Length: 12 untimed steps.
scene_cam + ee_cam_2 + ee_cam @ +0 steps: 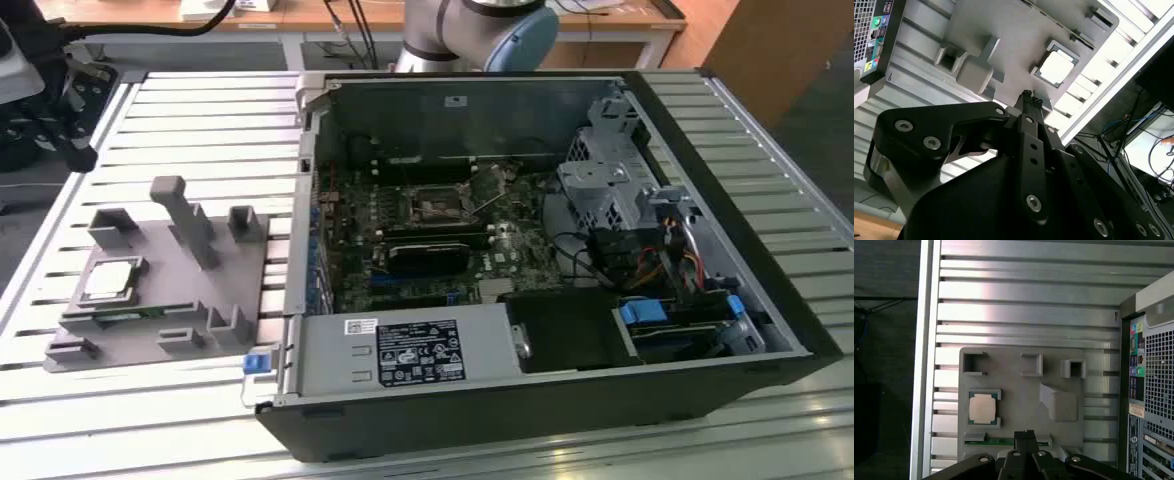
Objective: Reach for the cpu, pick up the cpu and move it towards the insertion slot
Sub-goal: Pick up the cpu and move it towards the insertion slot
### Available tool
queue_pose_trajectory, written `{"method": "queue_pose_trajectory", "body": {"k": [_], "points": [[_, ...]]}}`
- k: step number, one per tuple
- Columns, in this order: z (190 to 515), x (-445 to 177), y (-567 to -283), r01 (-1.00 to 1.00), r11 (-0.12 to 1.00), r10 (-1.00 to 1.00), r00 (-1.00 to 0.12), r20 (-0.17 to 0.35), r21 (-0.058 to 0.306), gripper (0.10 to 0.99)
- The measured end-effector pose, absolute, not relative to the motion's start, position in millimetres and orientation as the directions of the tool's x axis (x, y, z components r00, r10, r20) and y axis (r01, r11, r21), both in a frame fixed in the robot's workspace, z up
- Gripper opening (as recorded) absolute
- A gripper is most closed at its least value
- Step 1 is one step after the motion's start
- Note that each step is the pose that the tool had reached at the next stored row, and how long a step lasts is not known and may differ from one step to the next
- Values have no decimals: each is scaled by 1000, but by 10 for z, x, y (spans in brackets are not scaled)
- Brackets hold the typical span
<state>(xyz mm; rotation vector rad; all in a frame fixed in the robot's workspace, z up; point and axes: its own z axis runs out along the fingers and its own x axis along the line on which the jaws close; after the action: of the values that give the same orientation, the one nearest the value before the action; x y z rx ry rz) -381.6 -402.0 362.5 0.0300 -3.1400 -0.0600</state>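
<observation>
— So, the jaws?
— Pressed together, gripping nothing. The gripper (1025, 433) hangs over the tray (1014, 390) edge.
— And the cpu (982, 407)?
— Flat in its tray recess, apart from the fingertips.

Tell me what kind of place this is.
Probably a robotics lab or workshop bench for computer assembly: an open computer case lies on a slatted metal table, a grey holder beside it carries the cpu, and a robot arm stands behind.
</observation>
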Motion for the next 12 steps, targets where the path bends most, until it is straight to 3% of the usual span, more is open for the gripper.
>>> {"method": "queue_pose_trajectory", "body": {"k": [12], "points": [[3626, -3875, -4020, -19, 999, -19, -1000, 1, 38, 106]]}}
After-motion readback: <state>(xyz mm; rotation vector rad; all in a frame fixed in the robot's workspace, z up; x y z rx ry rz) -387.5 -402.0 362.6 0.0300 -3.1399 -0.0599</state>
